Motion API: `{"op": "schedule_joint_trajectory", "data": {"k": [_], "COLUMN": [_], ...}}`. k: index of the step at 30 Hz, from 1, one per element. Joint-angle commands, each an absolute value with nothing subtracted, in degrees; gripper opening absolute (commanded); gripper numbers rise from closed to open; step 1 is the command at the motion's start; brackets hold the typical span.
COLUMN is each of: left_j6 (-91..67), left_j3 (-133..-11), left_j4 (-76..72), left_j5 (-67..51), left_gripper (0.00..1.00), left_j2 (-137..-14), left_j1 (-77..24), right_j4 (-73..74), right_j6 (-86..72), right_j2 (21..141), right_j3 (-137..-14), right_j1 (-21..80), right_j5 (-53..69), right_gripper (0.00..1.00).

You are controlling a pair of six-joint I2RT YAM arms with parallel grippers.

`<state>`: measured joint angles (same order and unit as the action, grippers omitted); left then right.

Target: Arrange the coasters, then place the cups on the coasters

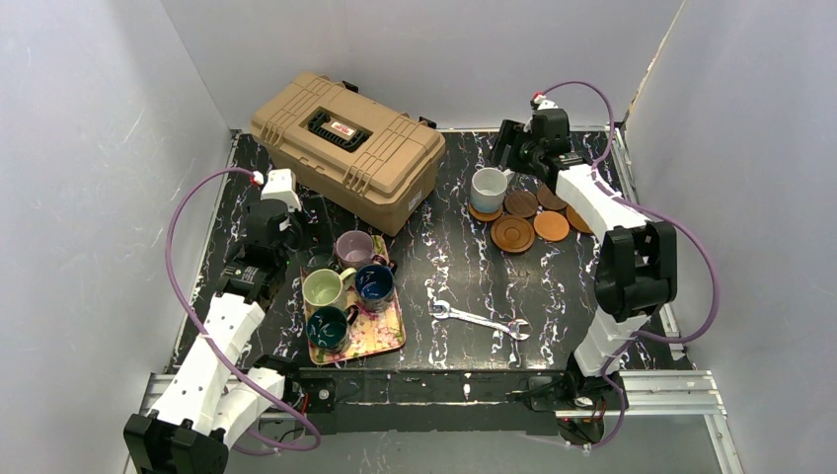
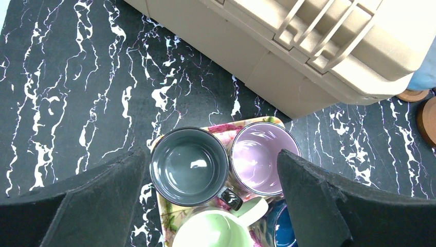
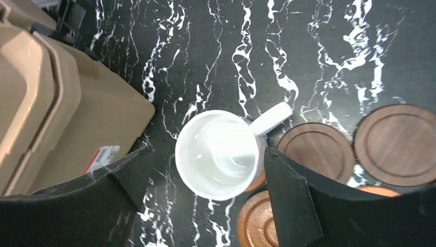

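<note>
**White mug on its coaster, right jaws apart**

The small white ceramic mug point(image 3: 218, 154) stands upright on a flat orange wooden coaster point(image 1: 483, 214) at the far right of the black marbled table point(image 1: 464, 267). Five more round wooden coasters point(image 1: 520, 203) lie just beside it. The right gripper point(image 3: 205, 154) is spread to either side of the mug, not clamped on it. The left gripper point(image 2: 212, 154), also spread, hangs over a dark green ceramic mug point(image 2: 189, 165) on the rectangular floral tray point(image 1: 387, 341).

Your left arm point(image 1: 219, 331) and right arm point(image 1: 592, 202) wear white shells over black joints, each trailing a purple cable point(image 1: 169, 237), with matte black, perhaps rubber-padded, fingers point(image 3: 308, 206).
</note>
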<state>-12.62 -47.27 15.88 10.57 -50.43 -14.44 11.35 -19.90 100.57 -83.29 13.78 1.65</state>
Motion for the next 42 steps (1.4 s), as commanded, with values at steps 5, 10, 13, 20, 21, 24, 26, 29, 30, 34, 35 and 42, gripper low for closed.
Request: {"op": "schedule_joint_trajectory", "data": {"k": [5, 10, 13, 20, 21, 24, 26, 29, 30, 34, 35, 42], "left_j6": [-12.28, -12.18, -12.19, -12.14, -12.20, -12.16, -12.18, -12.13, -12.13, -12.09, -12.13, -12.07], "left_j3": [-47.81, -47.81, -47.90, -47.92, -47.98, -47.99, -47.99, -48.07, -48.08, -48.08, -48.08, -48.08], "left_j4": [16.02, 16.03, 16.13, 16.22, 16.21, 16.26, 16.23, 16.19, 16.24, 16.34, 16.29, 16.29], "left_j5": [10.54, 10.55, 10.52, 10.60, 10.55, 10.55, 10.55, 10.59, 10.55, 10.56, 10.61, 10.64], "left_gripper": [0.98, 0.98, 0.98, 0.98, 0.98, 0.98, 0.98, 0.98, 0.98, 0.98, 0.98, 0.98], "left_j2": [-48.70, -48.60, -48.60, -48.65, -48.69, -48.78, -48.78, -48.87, -48.94, -48.91, -48.94, -48.95], "left_j1": [-14.50, -14.50, -14.55, -14.78, -14.84, -14.94, -15.03, -15.08, -15.13, -15.22, -15.24, -15.35], "right_j4": [2.79, 2.55, 2.55, 1.66, 1.67, 1.33, 1.11, 0.66, 0.51, 0.45, 0.46, -0.91], "right_j6": [-34.13, -34.89, -35.06, -36.09, -36.32, -37.01, -37.32, -37.74, -37.79, -37.87, -37.88, -37.89], "right_j2": [104.36, 105.06, 105.95, 108.54, 108.81, 108.98, 109.00, 109.36, 109.69, 111.24, 111.53, 114.52], "right_j3": [-82.96, -82.23, -82.27, -82.19, -82.20, -81.49, -80.87, -80.47, -80.50, -81.53, -81.81, -85.39], "right_j1": [13.63, 13.65, 13.63, 13.65, 13.63, 13.63, 13.65, 13.69, 13.63, 13.67, 13.64, 13.67], "right_j5": [-4.57, -8.81, -8.95, -7.33, -7.23, -7.61, -8.26, -8.33, -8.08, -6.48, -6.05, -3.25], "right_gripper": [0.87, 0.88, 0.89, 0.88, 0.89, 0.88, 0.89, 0.89, 0.88, 0.88, 0.88, 0.85]}}
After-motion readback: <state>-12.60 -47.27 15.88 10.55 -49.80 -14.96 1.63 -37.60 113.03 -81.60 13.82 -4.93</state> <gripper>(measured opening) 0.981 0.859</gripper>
